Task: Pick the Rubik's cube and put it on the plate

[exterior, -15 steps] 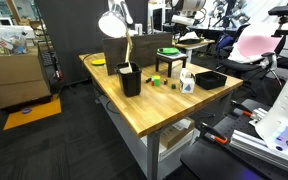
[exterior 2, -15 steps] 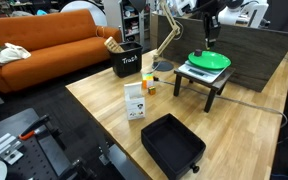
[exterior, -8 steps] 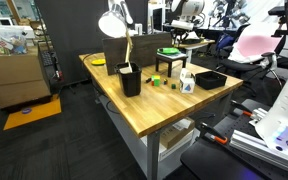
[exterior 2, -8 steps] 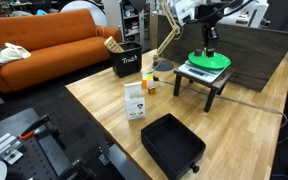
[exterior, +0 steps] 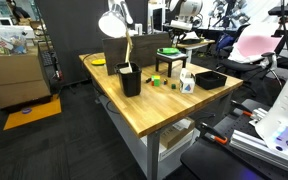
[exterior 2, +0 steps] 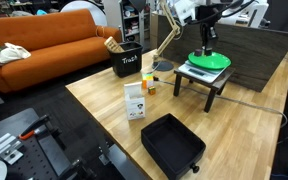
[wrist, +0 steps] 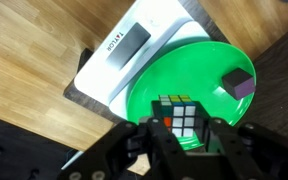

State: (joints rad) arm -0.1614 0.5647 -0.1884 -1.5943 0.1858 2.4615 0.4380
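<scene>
My gripper (wrist: 180, 140), at the lower centre of the wrist view, is clamped on the Rubik's cube (wrist: 179, 118), one finger on each opposite flat face. I judge it light, rigid and smooth, with layers that could twist, so a square side grip suits. The cube hangs over the green plate (wrist: 179, 72), lower left of a dark block (wrist: 240, 83).

Arm (exterior 2: 186, 10): glossy white rounded shells, dark joints. Gripper (wrist: 182, 130): matte black, chunky jointed fingers (wrist: 144, 140), seen at 6 o'clock in wrist view.
</scene>
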